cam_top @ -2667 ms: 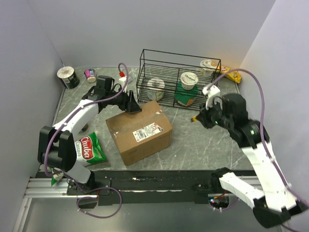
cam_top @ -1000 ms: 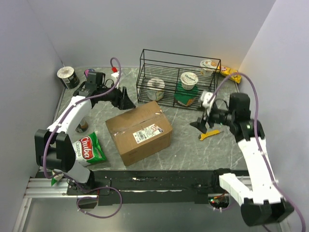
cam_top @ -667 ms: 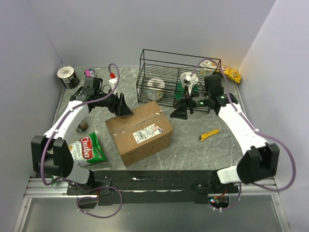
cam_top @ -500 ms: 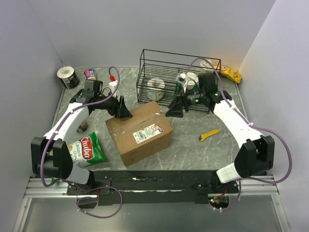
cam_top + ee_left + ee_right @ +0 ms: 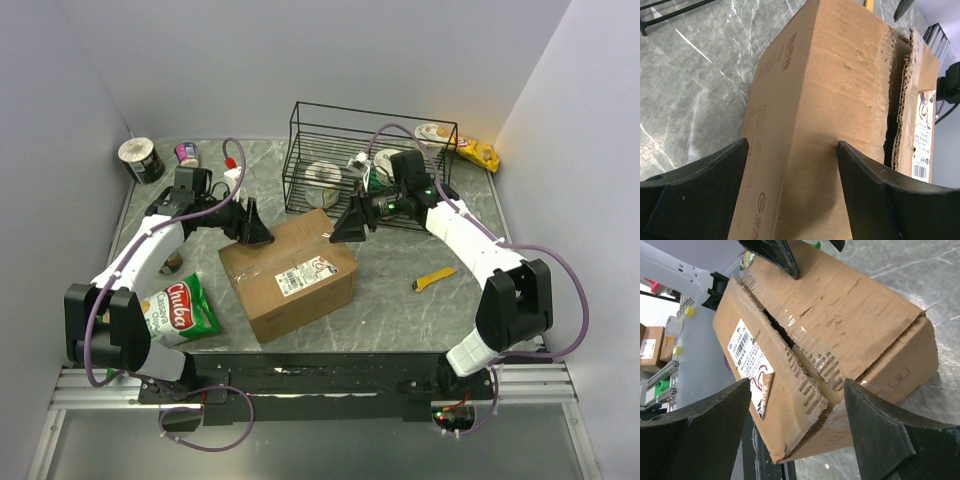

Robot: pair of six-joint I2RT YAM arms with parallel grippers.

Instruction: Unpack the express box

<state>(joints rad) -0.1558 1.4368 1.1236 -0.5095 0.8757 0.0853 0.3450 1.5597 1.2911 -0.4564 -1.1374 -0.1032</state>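
A: Where is the express box (image 5: pixel 290 272)?

B: On the table (image 5: pixel 400 310), about the middle, just in front of the black wire basket (image 5: pixel 300 150) and turned at an angle to it. The taped seam along its top is split, and the 2 flaps stand slightly parted. The white label is on the nearer flap.

A: And the left gripper (image 5: pixel 250 228)?

B: It is at about the middle of the box's far top edge. Its jaws are spread wide and nothing is clamped. In the left wrist view the box's long upper edge runs out between the 2 fingers. I cannot tell whether the tips touch the cardboard.

A: The right gripper (image 5: pixel 345 226)?

B: It is at the middle of the box's right top edge, by the end of the seam. Its jaws are also wide apart and empty. The right wrist view looks down on the split seam and the label, framed by both fingers.

A: Anything else nearby?

B: A yellow cutter (image 5: pixel 434 279) lies on the table to the right of the box, apart from it. A green snack bag (image 5: pixel 185 308) lies to its left.
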